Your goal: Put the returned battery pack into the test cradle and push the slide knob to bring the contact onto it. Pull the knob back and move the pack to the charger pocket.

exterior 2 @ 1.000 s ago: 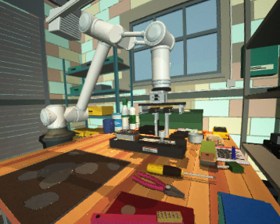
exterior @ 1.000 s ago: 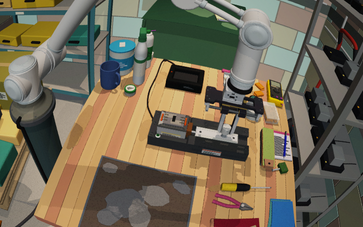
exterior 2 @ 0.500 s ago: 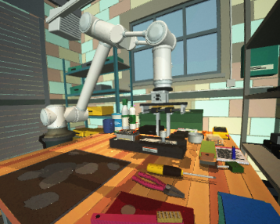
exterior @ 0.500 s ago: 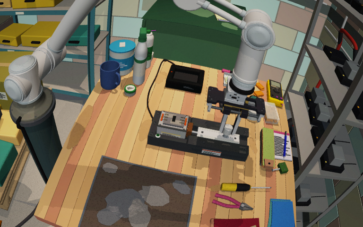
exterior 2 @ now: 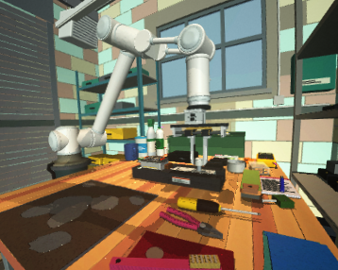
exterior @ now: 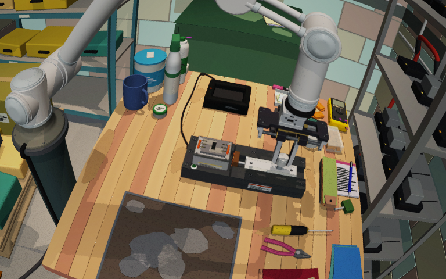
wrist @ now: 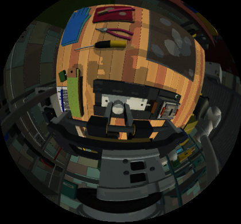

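Note:
The slide knob point(exterior: 282, 161) point(exterior 2: 198, 163) point(wrist: 117, 107), a grey cylinder partly hidden between the fingers, is gripped by my closed gripper point(exterior: 283, 159) point(wrist: 117, 109). It stands near the right end of the white slide on the black test fixture point(exterior: 243, 166) point(exterior 2: 179, 174). The grey battery pack point(exterior: 212, 152) point(exterior 2: 153, 162) point(wrist: 169, 110) sits in the cradle at the fixture's left end. The orange contact block point(exterior: 234, 159) stands next to the pack's right side. The black charger pocket point(exterior: 227, 95) lies behind the fixture, empty.
A blue mug point(exterior: 135, 92), a tub and spray bottles point(exterior: 172, 73) stand at the back left. A dark mat point(exterior: 163, 238) covers the front. A screwdriver point(exterior: 289, 230) and pink pliers point(exterior: 284, 248) lie in front of the fixture's right end; a sanding block point(exterior: 329, 180) and a notepad point(exterior: 347, 178) lie right of the fixture.

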You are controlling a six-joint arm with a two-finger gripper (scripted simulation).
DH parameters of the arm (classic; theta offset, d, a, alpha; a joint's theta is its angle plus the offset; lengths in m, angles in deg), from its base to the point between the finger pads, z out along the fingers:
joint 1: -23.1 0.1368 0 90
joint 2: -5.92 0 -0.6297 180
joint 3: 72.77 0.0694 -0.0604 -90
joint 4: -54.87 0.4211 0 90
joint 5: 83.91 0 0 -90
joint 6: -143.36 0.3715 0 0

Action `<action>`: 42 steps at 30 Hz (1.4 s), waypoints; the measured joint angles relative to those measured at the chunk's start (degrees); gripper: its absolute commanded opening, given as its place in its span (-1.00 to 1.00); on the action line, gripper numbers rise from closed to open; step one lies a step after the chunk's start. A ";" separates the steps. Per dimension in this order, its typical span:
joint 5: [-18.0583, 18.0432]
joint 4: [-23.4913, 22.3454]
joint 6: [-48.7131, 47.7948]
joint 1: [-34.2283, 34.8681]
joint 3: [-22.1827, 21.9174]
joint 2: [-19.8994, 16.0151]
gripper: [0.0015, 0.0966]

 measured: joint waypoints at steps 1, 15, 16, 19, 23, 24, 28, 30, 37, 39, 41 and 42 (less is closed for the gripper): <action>0.04 0.00 0.00 0.00 -0.08 -0.04 -1.00; 0.64 0.00 0.05 0.05 -1.28 -0.64 -1.00; 0.68 0.00 0.05 0.05 -1.37 -0.68 -1.00; 0.81 0.00 0.06 0.06 -1.63 -0.81 -1.00; 0.99 0.00 0.08 0.08 -1.97 -0.98 -1.00; 1.03 0.00 0.08 0.08 -2.06 -1.02 -1.00; 1.21 0.00 0.09 0.09 -2.41 -1.19 -1.00; 1.28 0.00 0.10 0.10 -2.58 -1.28 -1.00; 1.76 -0.01 0.12 0.12 -3.18 -1.58 -1.00; 1.96 -0.01 0.12 0.12 -3.33 -1.65 -1.00; 2.16 -0.02 0.12 0.12 -3.48 -1.72 -1.00; 2.26 -0.03 0.13 0.13 -3.55 -1.76 -1.00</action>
